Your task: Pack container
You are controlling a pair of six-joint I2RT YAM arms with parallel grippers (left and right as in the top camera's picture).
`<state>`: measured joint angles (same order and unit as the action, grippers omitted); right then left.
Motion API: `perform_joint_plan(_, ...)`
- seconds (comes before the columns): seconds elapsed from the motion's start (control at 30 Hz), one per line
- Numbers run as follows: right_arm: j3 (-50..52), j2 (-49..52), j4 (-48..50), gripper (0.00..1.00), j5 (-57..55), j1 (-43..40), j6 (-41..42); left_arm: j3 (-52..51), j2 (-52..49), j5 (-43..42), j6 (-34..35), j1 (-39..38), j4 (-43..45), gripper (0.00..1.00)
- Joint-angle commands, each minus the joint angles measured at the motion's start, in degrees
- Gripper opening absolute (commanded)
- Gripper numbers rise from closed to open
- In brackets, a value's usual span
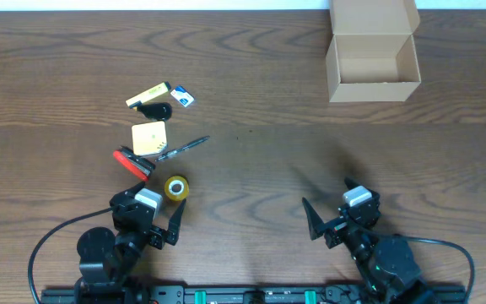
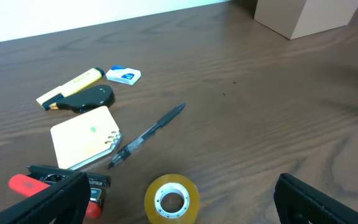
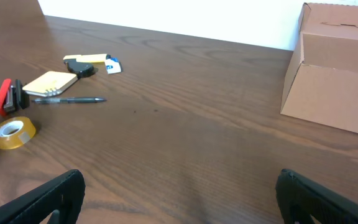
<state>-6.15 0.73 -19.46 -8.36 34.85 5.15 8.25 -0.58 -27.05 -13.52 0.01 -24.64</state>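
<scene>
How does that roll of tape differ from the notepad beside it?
The tape roll is a yellowish ring with a hollow core; the notepad is a pale, flat rectangle. The tape roll lies alone; the notepad has a pen at its edge. Both lie on the table, outside the box.

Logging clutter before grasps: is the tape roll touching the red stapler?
Apart. The left wrist view shows bare table between the tape roll and the red stapler; overhead agrees.
</scene>
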Motion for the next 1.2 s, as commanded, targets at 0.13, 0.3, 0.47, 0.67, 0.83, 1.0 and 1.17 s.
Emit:
perform_joint_plan(0.13,0.24,-0.44,-0.13,0.99,0.44,0.37,-0.96,-1.07,0.33,-0.90,-0.20,0.31,-0.15,0.95)
perform_joint_plan(0.3,0.24,-0.44,-0.13,0.99,0.44,0.37,-0.96,-1.07,0.33,-0.92,-0.20,0.31,-0.15,0.95)
perform_joint_plan(0.47,0.24,-0.44,0.00,0.99,0.50,0.37,-0.92,-1.07,0.33,-0.90,-0.20,0.31,-0.15,0.95)
perform_joint_plan(0.67,0.24,-0.44,-0.07,0.99,9.11,0.37,17.57,-1.07,0.33,-0.90,-0.20,0.31,-0.15,0.95)
perform_joint_plan(0.83,0.24,-0.44,0.00,0.99,18.27,0.37,35.82,-1.07,0.33,-0.90,-0.20,0.31,-0.15,0.95)
perform_joint_plan(1.0,0.24,-0.44,2.51,0.99,18.95,0.37,47.93,-1.07,0.33,-0.90,-0.20,0.31,-0.15,0.95)
perform_joint_plan(1.17,0.11,-0.44,6.51,0.99,22.99,0.35,42.69,-1.07,0.33,-0.90,-0.20,0.31,-0.15,0.95)
